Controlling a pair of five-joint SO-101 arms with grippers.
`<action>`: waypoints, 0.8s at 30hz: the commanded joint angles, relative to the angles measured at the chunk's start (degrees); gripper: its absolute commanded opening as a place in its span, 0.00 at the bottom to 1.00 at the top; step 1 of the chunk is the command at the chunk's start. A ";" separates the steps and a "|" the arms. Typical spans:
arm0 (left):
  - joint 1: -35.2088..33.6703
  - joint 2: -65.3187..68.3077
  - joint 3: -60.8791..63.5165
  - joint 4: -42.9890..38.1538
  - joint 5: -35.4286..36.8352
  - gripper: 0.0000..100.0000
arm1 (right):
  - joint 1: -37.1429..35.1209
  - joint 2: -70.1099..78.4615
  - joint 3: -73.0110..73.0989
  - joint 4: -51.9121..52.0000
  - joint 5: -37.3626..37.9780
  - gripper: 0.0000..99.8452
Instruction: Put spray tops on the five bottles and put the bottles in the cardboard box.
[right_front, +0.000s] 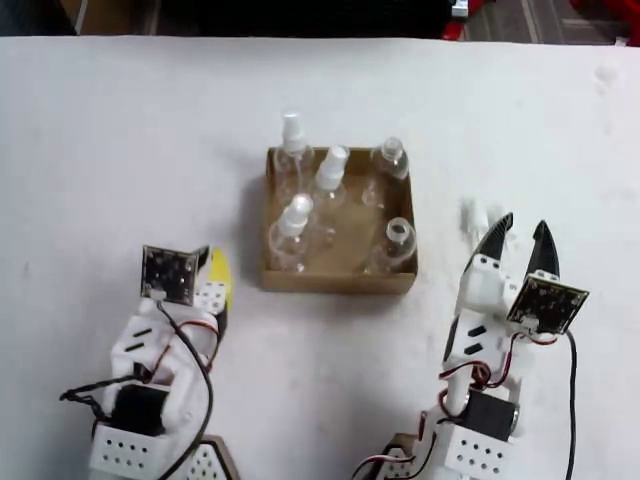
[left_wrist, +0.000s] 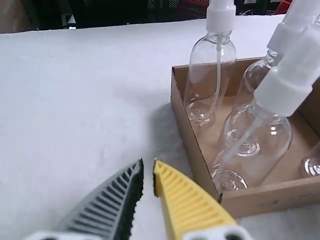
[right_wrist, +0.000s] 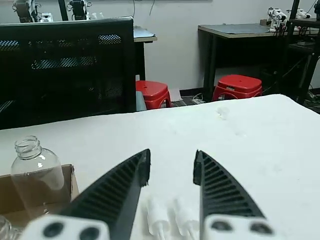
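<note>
right claw (right_front: 524, 224) spread beside two loose tops (right_front: 472, 215), left claw (left_wrist: 148, 167) closed empty; box (right_front: 340, 283) holds five bottles (right_front: 398, 240), three topped.

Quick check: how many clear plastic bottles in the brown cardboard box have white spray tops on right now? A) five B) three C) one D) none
B: three clear plastic bottles in the brown cardboard box carry white spray tops; the other two bottles have open necks.

End effector (right_wrist: 171, 167) (jaws apart) near two spray tops (right_wrist: 156, 220) lying on the table (right_wrist: 250, 130).
</note>
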 joint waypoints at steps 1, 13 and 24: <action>-0.13 -0.48 -0.09 -1.41 -0.79 0.04 | 0.75 -0.48 0.53 0.22 0.26 0.12; -0.13 -0.48 -0.09 -1.41 -0.79 0.04 | 0.84 -0.40 0.53 1.19 0.62 0.12; -0.13 -0.48 -0.09 -1.41 -0.79 0.04 | 0.84 -0.48 0.53 2.51 0.70 0.10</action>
